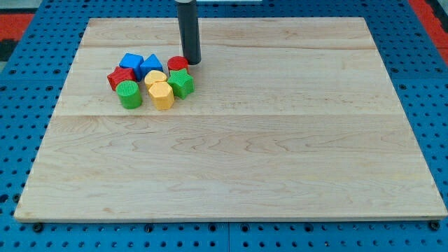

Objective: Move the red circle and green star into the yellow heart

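Observation:
My tip rests on the board at the view's upper left of centre, touching the right side of the red circle. The green star lies just below the red circle. The yellow heart sits to the left of the green star, touching it. All three are part of one tight cluster of blocks to the left of my tip.
In the same cluster are a yellow hexagon, a green cylinder, a red star, a blue cube and a blue triangle. The wooden board lies on a blue pegboard.

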Motion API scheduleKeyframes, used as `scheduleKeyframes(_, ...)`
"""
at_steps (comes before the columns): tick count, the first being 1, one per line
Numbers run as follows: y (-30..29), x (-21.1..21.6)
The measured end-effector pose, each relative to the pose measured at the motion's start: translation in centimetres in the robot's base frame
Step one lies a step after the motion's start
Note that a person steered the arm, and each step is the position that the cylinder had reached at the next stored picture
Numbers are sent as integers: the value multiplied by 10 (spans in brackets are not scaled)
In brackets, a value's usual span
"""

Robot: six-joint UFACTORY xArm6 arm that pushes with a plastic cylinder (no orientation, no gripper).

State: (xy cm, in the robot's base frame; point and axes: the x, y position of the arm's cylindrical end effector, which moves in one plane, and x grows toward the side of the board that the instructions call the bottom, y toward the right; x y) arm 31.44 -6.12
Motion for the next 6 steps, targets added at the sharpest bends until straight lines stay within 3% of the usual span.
scheduleKeyframes(3, 16, 14)
scheduleKeyframes(6, -4, 31)
